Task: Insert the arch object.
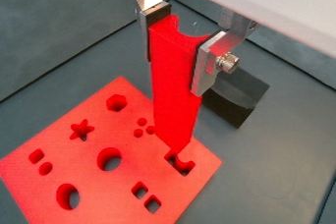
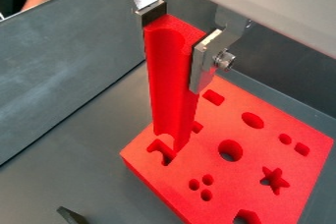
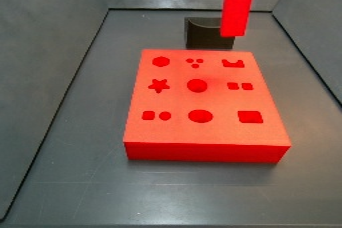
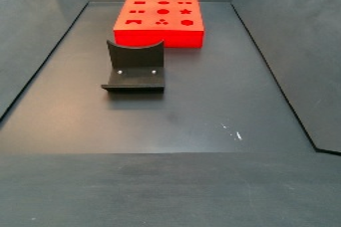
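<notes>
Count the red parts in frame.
2. A long, slim bright-red bar is clamped upright in the gripper, above a wide flat red board with shaped holes lying on the floor. None appear hidden.

We see the arch object (image 1: pixel 172 85), a long, slim, bright-red bar, with a rounded groove down one side, standing upright between the silver fingers of the gripper (image 1: pixel 183 33) in both wrist views (image 2: pixel 168 81). Its lower end hangs over the red board (image 1: pixel 79 174), at an arch-shaped hole near the board's edge; whether it touches there we cannot tell. In a side view the bar (image 3: pixel 239 2) rises above the board's far edge.
</notes>
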